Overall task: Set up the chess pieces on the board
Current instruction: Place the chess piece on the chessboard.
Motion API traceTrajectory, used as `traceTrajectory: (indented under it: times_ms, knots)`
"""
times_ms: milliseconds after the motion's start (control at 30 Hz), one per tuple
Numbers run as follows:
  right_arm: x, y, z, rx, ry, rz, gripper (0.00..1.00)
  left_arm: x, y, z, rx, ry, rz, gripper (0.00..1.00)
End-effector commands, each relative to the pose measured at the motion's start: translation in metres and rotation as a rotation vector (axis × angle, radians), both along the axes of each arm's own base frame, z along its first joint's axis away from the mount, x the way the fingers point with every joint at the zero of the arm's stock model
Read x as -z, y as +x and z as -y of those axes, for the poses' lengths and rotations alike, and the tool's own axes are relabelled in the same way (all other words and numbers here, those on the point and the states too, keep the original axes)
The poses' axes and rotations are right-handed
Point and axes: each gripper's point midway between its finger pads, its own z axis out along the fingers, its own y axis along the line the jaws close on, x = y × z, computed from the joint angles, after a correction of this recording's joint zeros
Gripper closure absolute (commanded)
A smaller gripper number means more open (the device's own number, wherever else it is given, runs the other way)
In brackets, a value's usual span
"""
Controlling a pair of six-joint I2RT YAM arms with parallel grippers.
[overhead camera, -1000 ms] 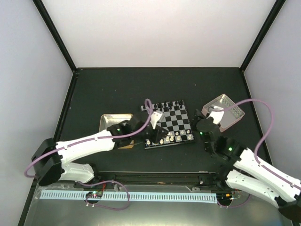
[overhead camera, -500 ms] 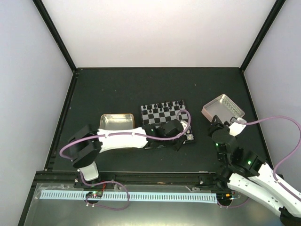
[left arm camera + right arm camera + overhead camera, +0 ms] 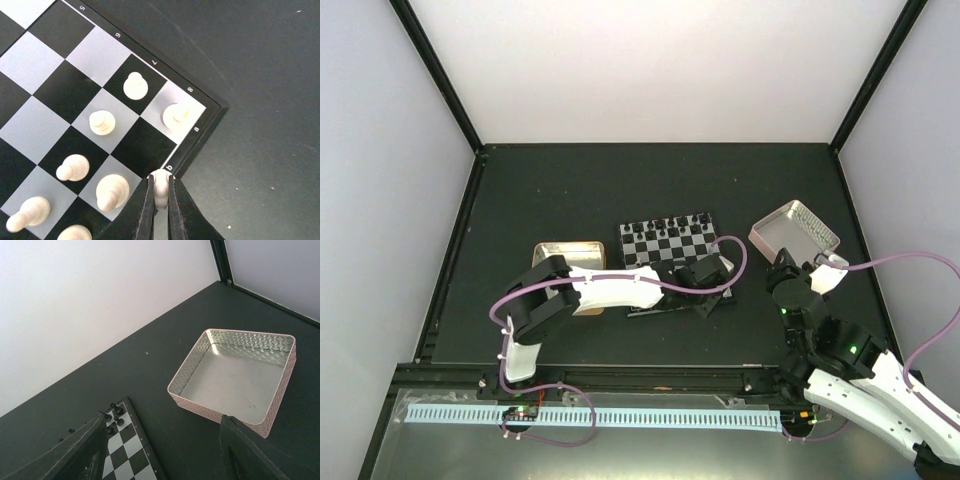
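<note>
Carrying a small cream chess piece (image 3: 161, 176), pinched tight in my left gripper (image 3: 161, 186), now swung across above the near corner of the checkered black-and-white board (image 3: 67, 87); placement next. Right gripper (image 3: 160, 452) withdrawn, gaping, empty.

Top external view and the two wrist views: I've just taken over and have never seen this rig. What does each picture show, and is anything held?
You see a left arm and a right arm, both robots bolted at the near edge of the table. The top external view looks down from above and behind them. Each wrist view looks along one arm's own fingers. On the table lie the board, a gold-rimmed tin tray to its left and a pink-sided tray to its right. Along the board's far edge stand black pieces; cream pieces stand near its close corner. The left gripper is shut on a cream piece at that corner's rim. The right gripper is open and empty.
</note>
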Motion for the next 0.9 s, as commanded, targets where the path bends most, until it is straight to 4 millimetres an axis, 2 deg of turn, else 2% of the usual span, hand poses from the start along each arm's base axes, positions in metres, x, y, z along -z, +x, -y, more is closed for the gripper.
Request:
traceTrajectory:
  times_ms: [0, 433, 867]
  knots:
    - [-0.002, 0.000, 0.010, 0.063, -0.006, 0.027, 0.37, 0.001, 0.010, 0.005, -0.009, 0.037, 0.053, 0.95]
    - [-0.002, 0.002, 0.006, 0.052, -0.002, 0.027, 0.37, 0.012, 0.016, 0.014, 0.010, 0.053, 0.061, 0.93]
    - [-0.001, 0.002, 0.006, 0.052, -0.003, 0.027, 0.35, 0.020, 0.025, 0.012, -0.011, 0.082, 0.084, 0.88]
